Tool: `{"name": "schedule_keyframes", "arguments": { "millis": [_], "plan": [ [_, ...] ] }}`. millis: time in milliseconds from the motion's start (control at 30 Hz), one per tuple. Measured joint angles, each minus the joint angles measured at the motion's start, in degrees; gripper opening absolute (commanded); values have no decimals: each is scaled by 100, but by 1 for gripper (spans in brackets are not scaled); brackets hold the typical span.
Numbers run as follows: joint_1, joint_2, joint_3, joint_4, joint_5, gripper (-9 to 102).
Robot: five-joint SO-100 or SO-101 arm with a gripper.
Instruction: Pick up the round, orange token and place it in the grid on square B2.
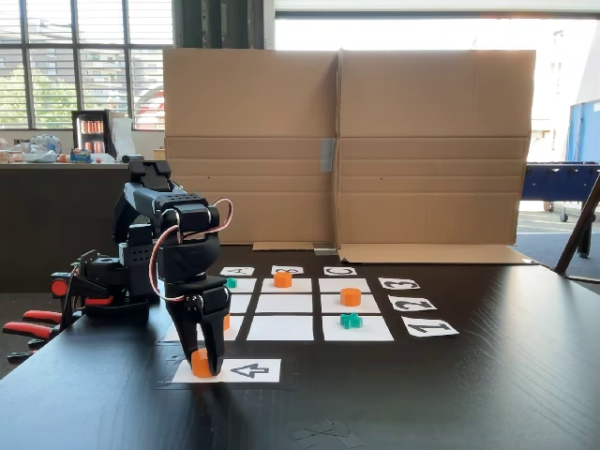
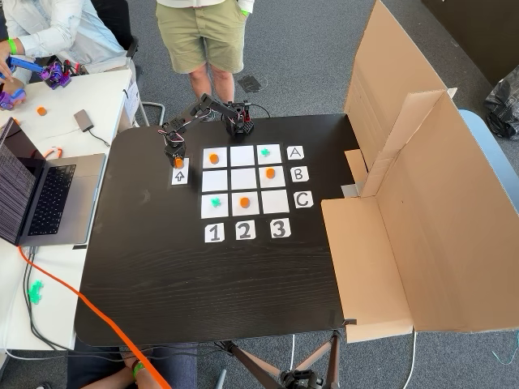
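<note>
Round, orange token (image 1: 201, 364), a small rigid puck judged light and slick-sided, sits on the arrow strip (image 1: 246, 370) at the grid's (image 2: 243, 180) nine o'clock in the top-down fixed view, jaws closed narrowly on its opposite sides.

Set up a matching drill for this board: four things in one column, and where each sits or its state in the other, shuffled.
Column one:
1. Orange token at the pincer
2. Green cross in row C
3. Orange token in row B
4. Square B2

Column two:
a. In column 3
b. Bare, nothing on it
c. On the arrow strip
d. In column 1

Pairs: 1-c, 2-d, 3-a, 4-b
</note>
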Motion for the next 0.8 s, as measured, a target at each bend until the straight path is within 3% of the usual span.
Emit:
{"name": "schedule_keyframes", "arguments": {
  "millis": [800],
  "plan": [
    [9,562,167,-62,0,-1]
  ]
}}
